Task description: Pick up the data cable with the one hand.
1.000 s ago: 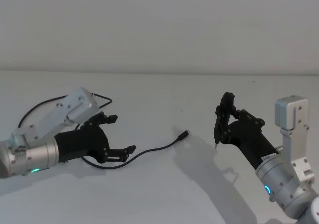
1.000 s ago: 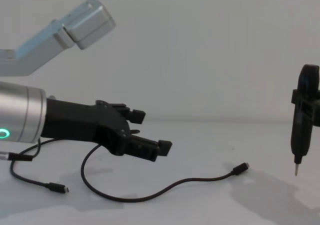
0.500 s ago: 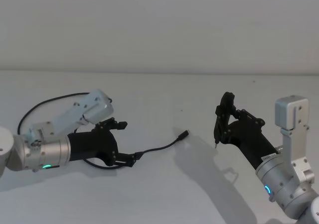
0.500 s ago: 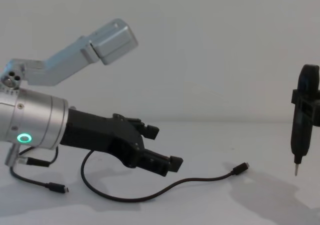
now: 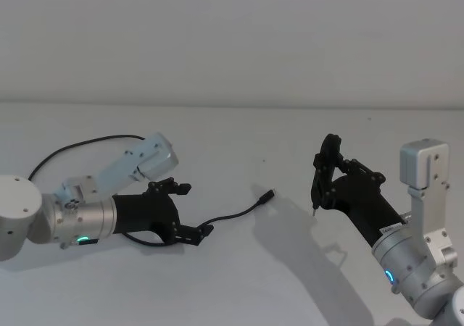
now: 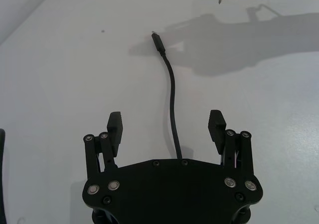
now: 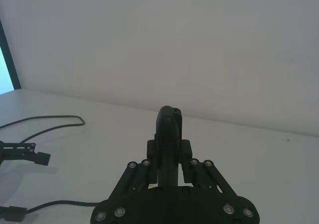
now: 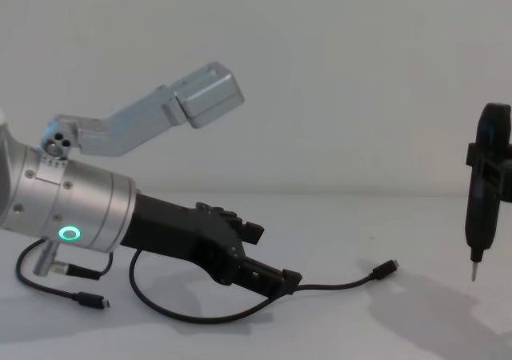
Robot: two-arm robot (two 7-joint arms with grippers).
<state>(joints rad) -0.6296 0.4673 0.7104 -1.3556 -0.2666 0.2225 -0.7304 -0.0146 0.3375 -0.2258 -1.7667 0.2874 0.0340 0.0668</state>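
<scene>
The data cable [image 5: 235, 213] is a thin black cord lying on the white table [image 5: 239, 282]. One plug [image 5: 267, 195] points right, and the cord loops back behind my left arm. My left gripper [image 5: 194, 210], black on a silver wrist with a green ring, hangs low over it and is open. In the left wrist view the data cable [image 6: 172, 97] runs straight between the spread fingers [image 6: 114, 124] of the left gripper [image 6: 166, 122]. In the chest view the left gripper [image 8: 272, 256] has its lower finger down by the data cable [image 8: 336, 282]. My right gripper [image 5: 319, 182] holds an upright black screwdriver-like tool at the right.
The cable's other plug [image 8: 96, 302] lies near the table's front left, under my left wrist. A far loop of cord [image 5: 72, 149] curves behind the left arm. The pointed tip [image 8: 474, 274] of the tool in the right gripper hangs above the table, right of the plug [image 8: 388, 268].
My left gripper has moved forward and to the right and dropped lower, so its open fingers now straddle the cable. The right arm and the cable have not moved.
</scene>
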